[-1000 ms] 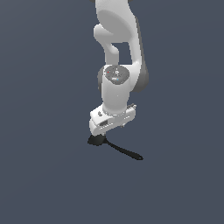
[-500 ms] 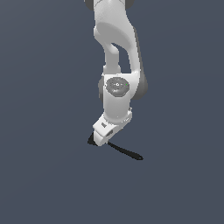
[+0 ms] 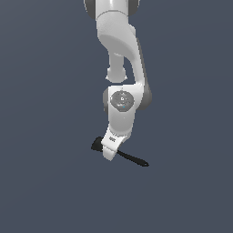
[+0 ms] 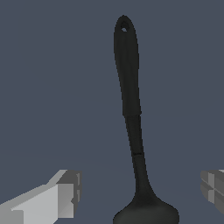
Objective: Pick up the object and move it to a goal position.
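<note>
We see the dark grey floor [image 3: 45, 182] filling both views, flat and plain. Above it rises the white Panda arm [image 3: 120, 50], reaching down from the top of the exterior view and bending at a round joint before it drops toward the floor.

At its lower end sits the gripper [image 3: 108, 152], low over the floor and right above the black spatula [image 3: 129, 158]. In the wrist view we see the gripper [image 4: 140, 192] with its two pale fingers [image 4: 61, 197] spread wide, one on each side of the spatula [image 4: 131, 109], and neither touches it. The utensil passes between them where the neck widens into the head, with bare floor showing on both sides.

The spatula lies flat on the floor. In the exterior view its head pokes out on the exterior view's left of the gripper, and its thin handle runs out toward the exterior view's right and slightly nearer the camera. In the wrist view we see a small hole at the far tip of the handle, which tapers toward the neck.
</note>
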`<control>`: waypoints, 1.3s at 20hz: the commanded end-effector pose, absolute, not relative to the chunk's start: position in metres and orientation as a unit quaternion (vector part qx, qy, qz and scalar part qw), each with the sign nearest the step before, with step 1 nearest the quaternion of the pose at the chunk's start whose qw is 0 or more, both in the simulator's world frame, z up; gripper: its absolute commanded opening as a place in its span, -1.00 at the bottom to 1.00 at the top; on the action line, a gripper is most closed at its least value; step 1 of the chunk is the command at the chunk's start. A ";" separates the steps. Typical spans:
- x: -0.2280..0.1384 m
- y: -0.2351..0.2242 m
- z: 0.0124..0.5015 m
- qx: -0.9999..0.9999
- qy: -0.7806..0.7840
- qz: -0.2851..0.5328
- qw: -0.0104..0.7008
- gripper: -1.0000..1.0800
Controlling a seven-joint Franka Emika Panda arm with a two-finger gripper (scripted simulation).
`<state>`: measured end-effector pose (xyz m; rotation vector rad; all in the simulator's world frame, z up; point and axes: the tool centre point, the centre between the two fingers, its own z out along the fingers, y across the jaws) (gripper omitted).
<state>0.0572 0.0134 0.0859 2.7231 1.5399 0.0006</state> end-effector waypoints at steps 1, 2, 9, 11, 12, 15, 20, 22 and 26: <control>0.059 0.014 0.080 0.857 0.516 0.000 0.005 0.92; 0.059 0.015 0.078 0.852 0.523 0.000 0.004 0.92; 0.061 0.016 0.069 0.830 0.558 0.000 0.001 0.92; 0.062 0.016 0.068 0.827 0.563 0.000 0.000 0.92; 0.062 0.016 0.067 0.826 0.564 0.000 0.000 0.92; 0.062 0.016 0.067 0.826 0.563 0.000 0.000 0.92; 0.061 0.016 0.058 0.826 0.564 0.000 0.000 0.92; 0.061 0.016 0.050 0.826 0.564 0.000 0.000 0.92; 0.060 0.016 0.028 0.825 0.565 0.000 0.000 0.92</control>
